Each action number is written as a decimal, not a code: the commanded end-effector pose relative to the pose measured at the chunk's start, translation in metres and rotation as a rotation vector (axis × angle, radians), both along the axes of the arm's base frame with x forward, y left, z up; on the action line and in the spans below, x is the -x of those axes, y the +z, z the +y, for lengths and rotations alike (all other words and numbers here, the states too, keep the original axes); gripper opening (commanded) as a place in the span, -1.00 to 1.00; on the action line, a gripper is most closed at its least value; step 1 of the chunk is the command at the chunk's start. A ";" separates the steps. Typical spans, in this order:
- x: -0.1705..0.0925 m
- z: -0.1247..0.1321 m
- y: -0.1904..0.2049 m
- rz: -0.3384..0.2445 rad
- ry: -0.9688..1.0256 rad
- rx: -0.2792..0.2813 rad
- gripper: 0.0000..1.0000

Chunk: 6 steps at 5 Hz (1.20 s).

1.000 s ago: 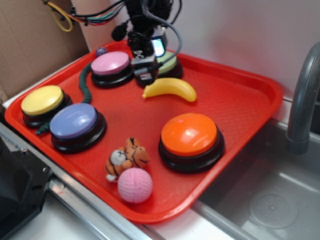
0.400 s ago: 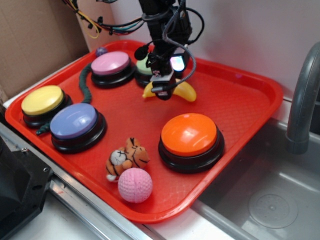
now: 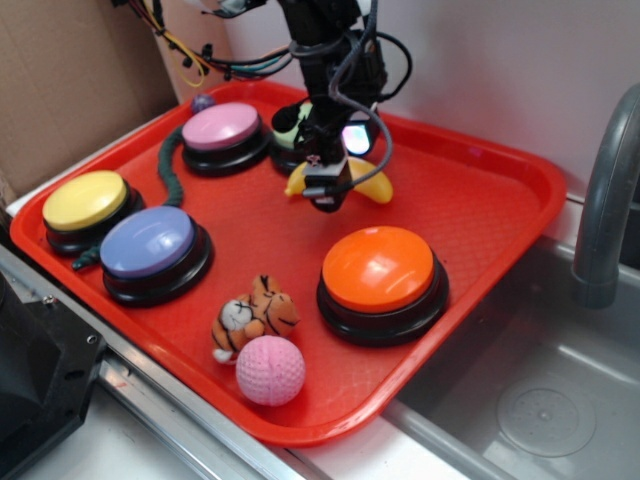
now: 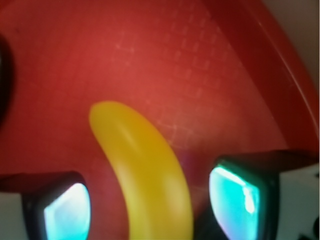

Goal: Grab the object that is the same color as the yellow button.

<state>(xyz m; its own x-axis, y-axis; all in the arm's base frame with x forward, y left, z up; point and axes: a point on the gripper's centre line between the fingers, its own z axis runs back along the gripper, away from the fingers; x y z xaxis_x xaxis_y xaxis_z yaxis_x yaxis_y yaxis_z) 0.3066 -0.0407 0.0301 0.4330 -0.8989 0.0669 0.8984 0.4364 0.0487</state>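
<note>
The banana [image 4: 150,175] was seen lying on the red tray [image 3: 480,200], right below the gripper [image 4: 150,210], its long axis running between the spread-apart fingers [image 4: 235,200], neither pad touching it, ready for closing.

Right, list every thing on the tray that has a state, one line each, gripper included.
gripper: open, fingers either side of the banana
banana: lying flat on the tray, not gripped
red tray: flat on the counter beside the sink
yellow button: domed top up, untouched
purple button: untouched
pink button: untouched
orange button: untouched
toy tiger: lying on its side, against the pink ball
</note>
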 end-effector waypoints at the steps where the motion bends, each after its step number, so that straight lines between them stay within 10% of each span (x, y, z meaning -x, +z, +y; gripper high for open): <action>1: -0.003 -0.018 0.006 -0.041 0.027 -0.068 1.00; 2: -0.003 -0.015 0.007 -0.045 0.021 -0.028 -1.00; 6: 0.009 0.000 0.083 -0.137 0.484 0.055 -0.77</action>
<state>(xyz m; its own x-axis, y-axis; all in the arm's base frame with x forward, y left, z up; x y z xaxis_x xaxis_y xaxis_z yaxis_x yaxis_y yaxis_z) 0.2909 -0.0318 0.0934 0.7925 -0.5945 0.1358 0.5894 0.8039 0.0794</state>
